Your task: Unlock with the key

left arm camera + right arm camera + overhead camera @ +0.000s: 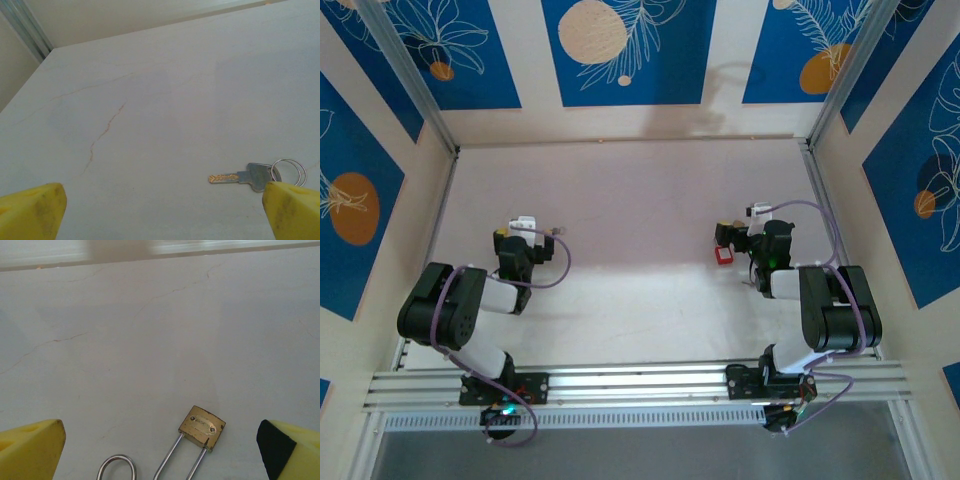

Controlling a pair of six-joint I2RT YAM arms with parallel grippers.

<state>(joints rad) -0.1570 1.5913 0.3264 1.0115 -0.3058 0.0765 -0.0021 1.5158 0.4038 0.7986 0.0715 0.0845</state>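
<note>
Near the spread left gripper [165, 205] lies one key [250, 176], near the spread right gripper [160, 440] one padlock [202, 426].

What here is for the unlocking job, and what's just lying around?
Job: key; brass padlock; red padlock.
Lying about: perhaps one of those padlocks; which one the key fits cannot be told.

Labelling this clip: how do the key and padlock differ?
The key is flat and thin with a wire ring; the padlock is a block with a brass-coloured face and long shackle. The key lies by one fingertip of the left claw; the padlock between the fingers of the right claw. Both rest ungripped on the table.
</note>
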